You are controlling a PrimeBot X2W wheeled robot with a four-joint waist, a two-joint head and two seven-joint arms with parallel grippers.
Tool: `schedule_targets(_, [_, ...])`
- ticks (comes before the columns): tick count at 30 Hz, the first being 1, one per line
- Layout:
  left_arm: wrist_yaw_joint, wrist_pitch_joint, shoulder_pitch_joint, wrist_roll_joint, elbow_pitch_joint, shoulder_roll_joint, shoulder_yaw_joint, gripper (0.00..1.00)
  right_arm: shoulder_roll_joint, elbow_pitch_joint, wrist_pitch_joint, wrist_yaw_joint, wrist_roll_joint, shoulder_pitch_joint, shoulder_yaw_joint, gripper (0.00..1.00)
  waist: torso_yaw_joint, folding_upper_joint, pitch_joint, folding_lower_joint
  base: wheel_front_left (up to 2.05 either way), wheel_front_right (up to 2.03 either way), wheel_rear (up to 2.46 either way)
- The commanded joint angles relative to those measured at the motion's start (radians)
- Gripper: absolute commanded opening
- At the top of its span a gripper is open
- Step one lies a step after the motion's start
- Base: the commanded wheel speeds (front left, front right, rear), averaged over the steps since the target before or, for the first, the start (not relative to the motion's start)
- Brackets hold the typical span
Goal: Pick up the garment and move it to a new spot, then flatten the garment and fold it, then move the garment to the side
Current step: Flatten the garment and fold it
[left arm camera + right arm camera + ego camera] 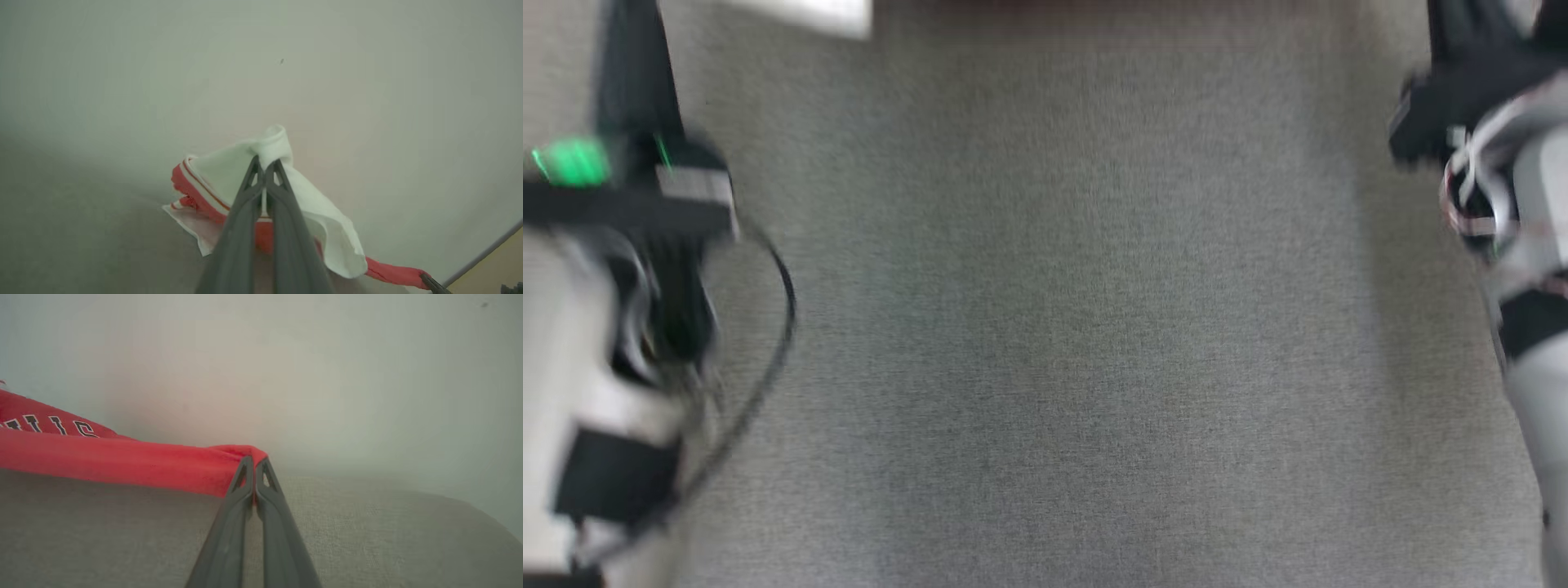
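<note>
Now the left tool [266, 160] pinches a white fold of the garment [314, 212], the right tool [255, 459] its red hem; the cloth's long axis runs left to right between them, low over the grey surface [367, 539].

The grey woven surface [1078, 327] lies flat, and a trailing edge of the red-and-white garment [212, 183] seems to touch it.

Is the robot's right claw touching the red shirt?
Touching. The right wrist view shows the right gripper pinched shut on a red fold of the garment, with the cloth running straight into its tips.
</note>
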Motion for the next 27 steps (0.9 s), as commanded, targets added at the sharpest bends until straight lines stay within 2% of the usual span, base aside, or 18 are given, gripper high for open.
schedule_targets(1, [-0.001,-0.012,0.077,-0.032,-0.005,-0.021,0.012,0.00,-0.031,-0.006,0.022,-0.003,0.007,0.057,0.000,0.00,0.019,-0.0001,-0.096,0.0001,0.00,0.00,0.00])
schedule_targets(6, [0.001,-0.021,0.331,-0.006,0.059,-0.081,0.074,0.00,-0.067,-0.070,0.171,-0.003,0.043,0.273,0.049,0.00,0.042,-0.0001,-0.261,0.0001,0.00,0.00,0.00])
schedule_targets(11, [0.001,-0.021,0.554,0.032,0.090,-0.162,0.148,0.00,-0.072,-0.188,0.322,-0.003,0.082,0.482,0.073,0.00,0.042,-0.0001,-0.408,0.0001,0.00,0.00,0.00])
schedule_targets(17, [0.000,-0.021,0.735,0.062,0.088,-0.221,0.148,0.00,-0.085,-0.347,0.490,-0.003,0.030,0.705,0.004,0.00,0.054,-0.0001,-0.513,0.0001,0.00,0.00,0.00])
schedule_targets(23, [0.003,-0.020,0.858,0.068,0.033,-0.253,0.112,0.00,-0.013,-0.524,0.604,-0.003,-0.025,0.927,-0.132,0.00,0.074,-0.0001,-0.547,0.0001,0.00,0.00,0.00])
schedule_targets(27, [0.025,-0.020,0.924,0.081,0.023,-0.256,0.095,0.00,0.055,-0.619,0.651,-0.003,-0.051,1.050,-0.191,0.00,0.078,-0.0001,-0.553,0.0001,0.00,0.00,0.00])
